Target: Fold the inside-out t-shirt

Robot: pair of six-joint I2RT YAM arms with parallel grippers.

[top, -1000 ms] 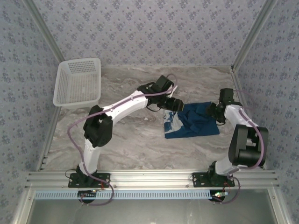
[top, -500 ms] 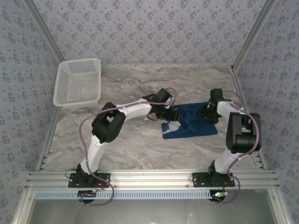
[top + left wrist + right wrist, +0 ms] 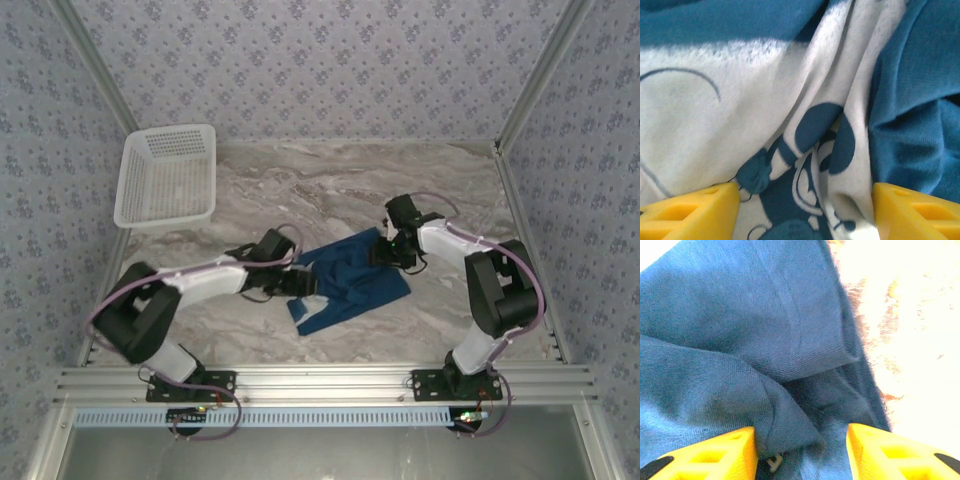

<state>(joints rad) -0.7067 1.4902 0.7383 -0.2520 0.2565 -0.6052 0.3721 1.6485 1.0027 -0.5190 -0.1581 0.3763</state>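
Observation:
The inside-out t-shirt [image 3: 352, 287] lies bunched on the marble table [image 3: 300, 190], a little right of its middle. My left gripper [image 3: 303, 283] is at the shirt's left edge, low over the table. In the left wrist view its yellow fingers [image 3: 690, 212] stand wide, with a creased fold of whitish printed cloth [image 3: 715, 125] filling the gap between them. My right gripper [image 3: 388, 252] is at the shirt's upper right edge. Between its fingertips [image 3: 715, 455] sits a thick fold of navy cloth [image 3: 740, 315].
A white lattice basket [image 3: 168, 175] stands at the back left of the table. Metal frame rails run along both sides and the near edge. Bare marble [image 3: 920, 340] shows just right of the cloth in the right wrist view.
Both grippers have swept left and towards the near edge, and the t-shirt has come along with them. The left arm has folded low to the table.

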